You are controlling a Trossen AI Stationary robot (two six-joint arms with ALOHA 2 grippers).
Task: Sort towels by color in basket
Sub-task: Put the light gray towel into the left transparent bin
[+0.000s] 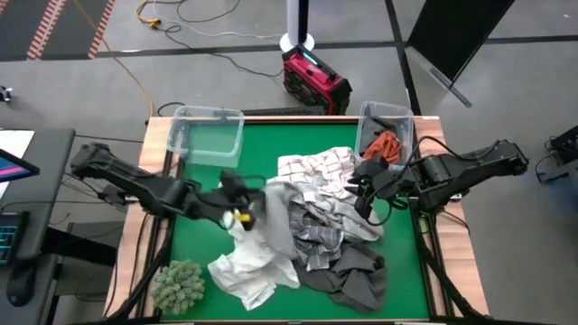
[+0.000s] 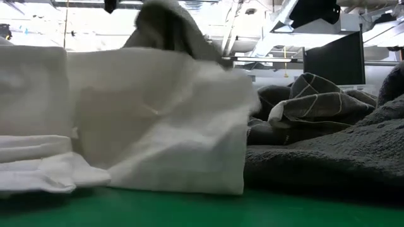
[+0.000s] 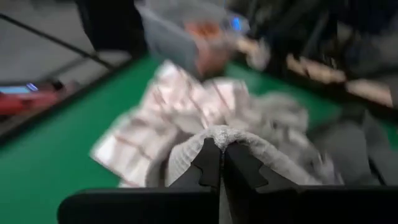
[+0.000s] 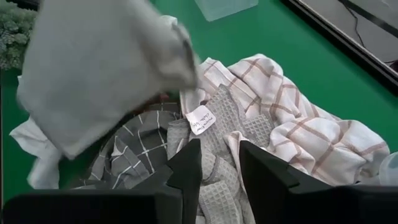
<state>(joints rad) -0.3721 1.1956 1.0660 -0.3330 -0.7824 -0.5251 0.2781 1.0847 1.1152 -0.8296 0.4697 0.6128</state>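
Note:
A heap of towels lies mid-table: a white one [image 1: 244, 266], a brown-checked white one [image 1: 316, 171], a dark grey one [image 1: 357, 275], a grid-checked dark one [image 4: 124, 155] and a waffle-weave grey one [image 4: 217, 124]. My left gripper [image 1: 242, 215] is shut on a light grey towel [image 1: 275, 221], raised over the heap's left side. My right gripper [image 4: 217, 171] hovers open over the waffle-weave towel at the heap's right. A rust-orange towel [image 1: 384, 144] lies in the right basket [image 1: 402, 117]. My left gripper pinches a bunched fold [image 3: 221, 134] of the light grey towel between its two fingers. The fingers come from the table's left, nearly level. The towel hangs from them as a loose sheet [image 4: 99, 68] above the heap. Whether its lower end is clear of the other towels, I cannot tell.
A second clear basket [image 1: 208, 135] stands at the far left of the green table [image 1: 181, 235]. A fuzzy grey-green clump [image 1: 178, 284] sits at the near left corner. A red device [image 1: 314, 79] and cables lie on the floor beyond the far edge.

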